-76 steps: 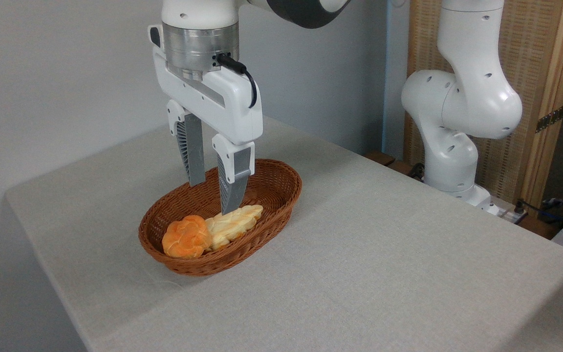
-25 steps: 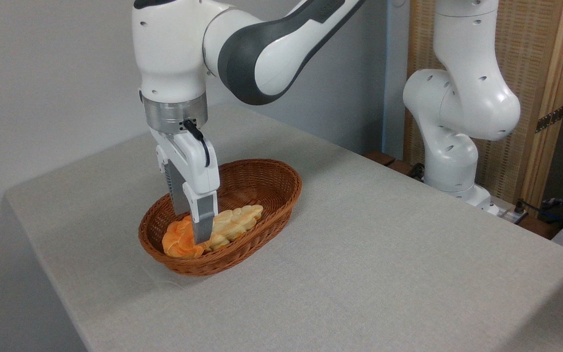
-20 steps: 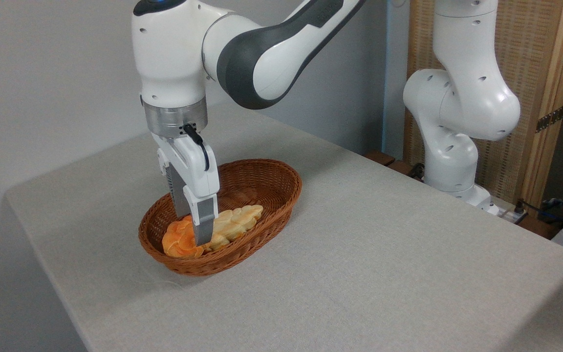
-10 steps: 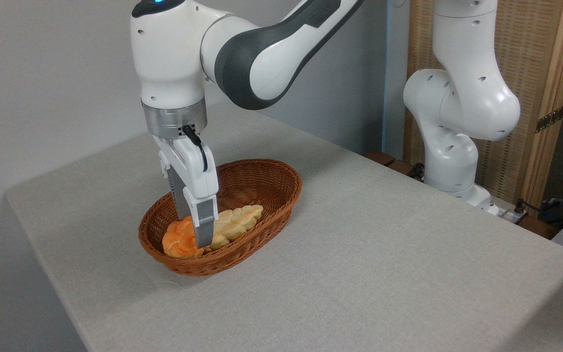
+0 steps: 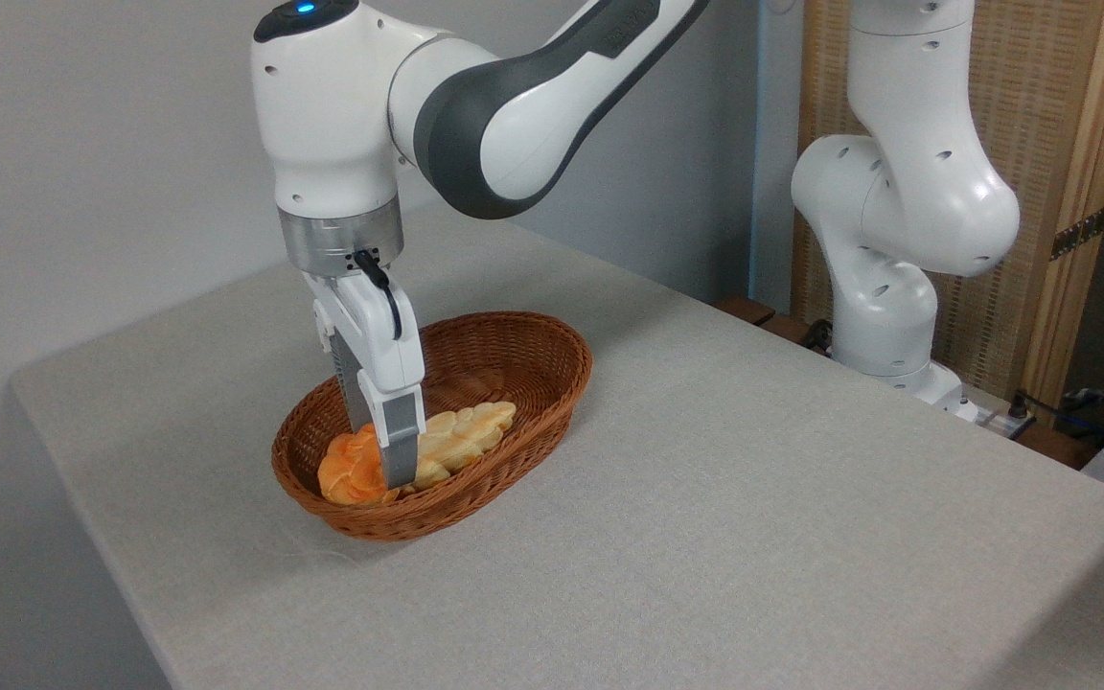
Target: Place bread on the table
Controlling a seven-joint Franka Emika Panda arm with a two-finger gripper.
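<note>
Down inside the brown oval wicker basket (image 5: 523, 379), at its near-left end, the gripper (image 5: 381, 465) reaches straight down onto the bread (image 5: 349, 470), a small round knotted bun with an orange-golden top. From this angle the 2 grey fingers (image 5: 400, 450) line up almost one behind the other, the front one covering the bun's right side and the rear one only partly visible behind it. They appear to sit on either side of the bun, with the orange crust bulging out to the left of the front finger, but whether the gripper has closed on the bun cannot be told from here, as any contact is hidden. The bun still rests in the basket, below the rim.

Just right of the bun, touching or nearly touching it, lies a longer pale-yellow braided loaf (image 5: 468, 433), stretched along the basket toward its far-right end. The front finger overlaps the loaf's left tip in this view.

The basket stands on the table (image 5: 753, 498), which is covered in light grey-beige woven cloth, toward its left half. The white and dark grey arm (image 5: 475, 86) comes in from the upper right, its wrist vertical above the basket and a black cable looping at the hand. The arm's white base column (image 5: 897, 220) stands beyond the table's far-right edge, in front of a wooden, woven-panelled screen (image 5: 1050, 134).
</note>
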